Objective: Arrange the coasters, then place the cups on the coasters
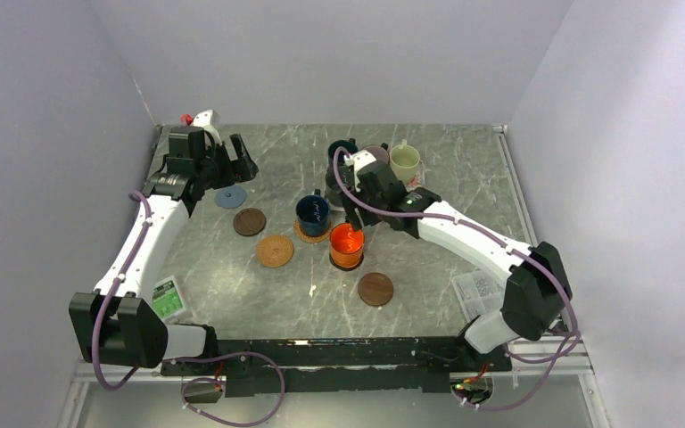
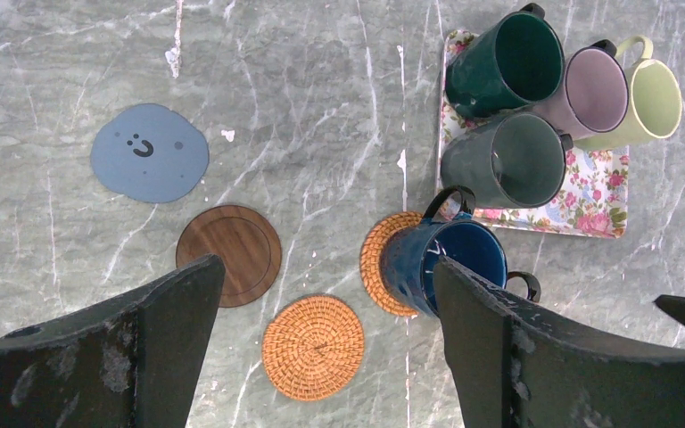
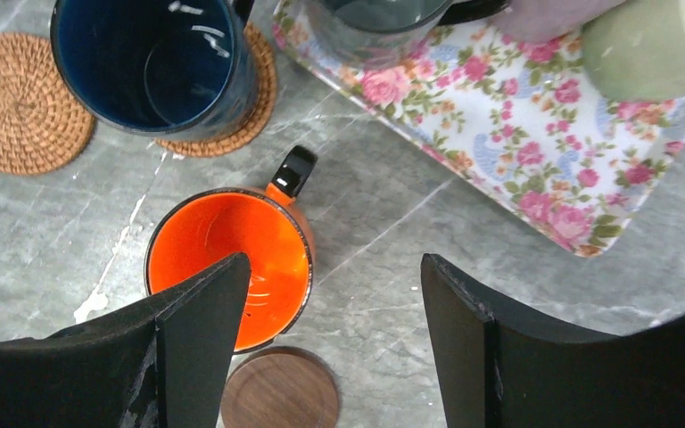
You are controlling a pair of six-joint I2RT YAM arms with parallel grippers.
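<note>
So you're roughly a third of the way in, by my read. The navy mug (image 2: 455, 263) sits on one woven coaster (image 2: 379, 259), so that one's done. The orange mug (image 3: 223, 236) stands upright on a dark coaster just beside a dark brown coaster (image 3: 279, 392). Your right gripper (image 3: 334, 267) hangs over it with jaws apart, gripping nothing. The left gripper (image 2: 328, 266) is wide apart too, empty, hovering above the spread.

Left to do: the dark green mug (image 2: 504, 62), mauve mug (image 2: 593, 89), cream mug (image 2: 647, 98) and dark grey mug (image 2: 504, 160) are all bunched on the floral mat (image 2: 589, 209). Free spots for them are the grey-blue coaster (image 2: 149, 153), the other brown coaster (image 2: 232, 250), the second woven coaster (image 2: 312, 346) and that brown one by the orange mug.
</note>
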